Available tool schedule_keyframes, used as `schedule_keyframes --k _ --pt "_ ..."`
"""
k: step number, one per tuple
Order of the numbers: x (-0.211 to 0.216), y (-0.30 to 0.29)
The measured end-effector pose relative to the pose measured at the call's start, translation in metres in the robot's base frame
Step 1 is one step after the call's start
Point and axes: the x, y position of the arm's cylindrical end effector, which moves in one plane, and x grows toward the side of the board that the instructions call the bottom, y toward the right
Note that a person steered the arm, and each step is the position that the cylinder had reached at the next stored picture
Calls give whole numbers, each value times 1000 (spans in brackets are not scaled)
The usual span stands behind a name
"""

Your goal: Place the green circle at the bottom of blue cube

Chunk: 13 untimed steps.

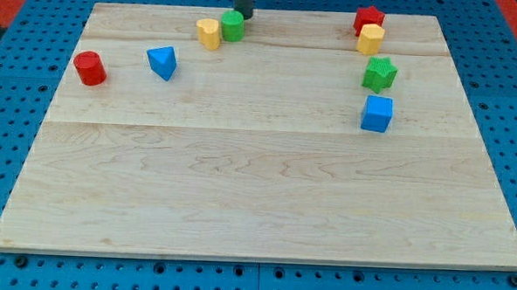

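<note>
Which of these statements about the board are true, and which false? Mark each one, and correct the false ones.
1. My tip is just beside the green circle, at its upper right. True.
2. The green circle lies directly below the blue cube. False: it is far off, toward the view's top left.
3. A green star sits just above the blue cube. True.
4. The red cylinder is at the view's right. False: left.

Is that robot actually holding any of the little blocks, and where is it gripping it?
Nothing is held. The rod cannot grip; my tip sits just above and right of the green circle, close enough that contact cannot be judged.
</note>
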Motion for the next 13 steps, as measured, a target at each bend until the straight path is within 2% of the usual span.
schedule_keyframes --k 2,4,5,6,7,8,10,13 --pt "76 -33" --pt "153 -30" --pt "183 -3" --pt "207 57" --pt "230 82" --pt "258 79" --pt "279 147" --pt "302 141"
